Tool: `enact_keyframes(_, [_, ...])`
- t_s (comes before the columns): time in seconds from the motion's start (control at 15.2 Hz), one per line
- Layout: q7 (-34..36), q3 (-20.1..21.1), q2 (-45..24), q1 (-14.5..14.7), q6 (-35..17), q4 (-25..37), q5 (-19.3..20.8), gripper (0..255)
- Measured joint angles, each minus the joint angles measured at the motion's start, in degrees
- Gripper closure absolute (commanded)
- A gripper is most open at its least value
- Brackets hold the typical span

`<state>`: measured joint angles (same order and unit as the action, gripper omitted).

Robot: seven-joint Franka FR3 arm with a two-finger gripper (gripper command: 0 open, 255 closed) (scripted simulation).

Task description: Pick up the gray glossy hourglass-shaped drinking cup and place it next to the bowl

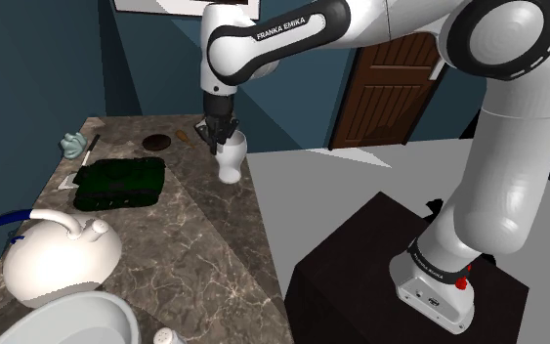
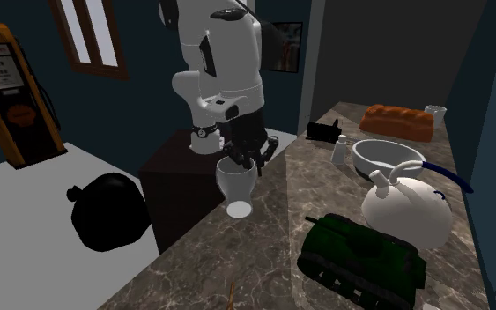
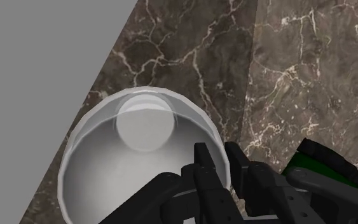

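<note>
In the shoulder view, the white round bowl (image 1: 97, 311) lay at the lower left corner of the dark veined marble tabletop (image 1: 204, 244). The white kettle with a blue handle (image 1: 63, 256) sat just beside it. Farther along the tabletop sat the dark green toy tank (image 1: 118, 184). To the right of the tank, at the tabletop's edge, stood the pale grey glossy hourglass-shaped cup (image 1: 231, 164), upright and well apart from the bowl. The all-black two-finger hand (image 1: 220, 139) was positioned on the cup from above. At the right of the view, the white arm (image 1: 497, 147) rose from the dark box stand (image 1: 360, 244).

In the wrist view, the cup (image 3: 126, 172) was seen from above, its mouth facing the camera. The hand (image 3: 217, 153) was closed to a narrow gap on the cup's rim. One finger (image 3: 203, 167) lay inside the mouth and the other lay outside the wall. Whether the cup's base touched the tabletop could not be determined.

In the second exterior view, a black bag (image 2: 105, 210) lay on the floor at the left. The cup (image 2: 237, 183) was at the tabletop's edge, and the bowl (image 2: 365, 151) was farther right.
</note>
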<state>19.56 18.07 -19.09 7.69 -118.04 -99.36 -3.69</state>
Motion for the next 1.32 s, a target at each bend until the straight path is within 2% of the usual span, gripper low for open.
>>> enact_keyframes(1.32, [1.25, 0.34, 2.67, -0.08, 14.24, 11.76, -0.39, 255])
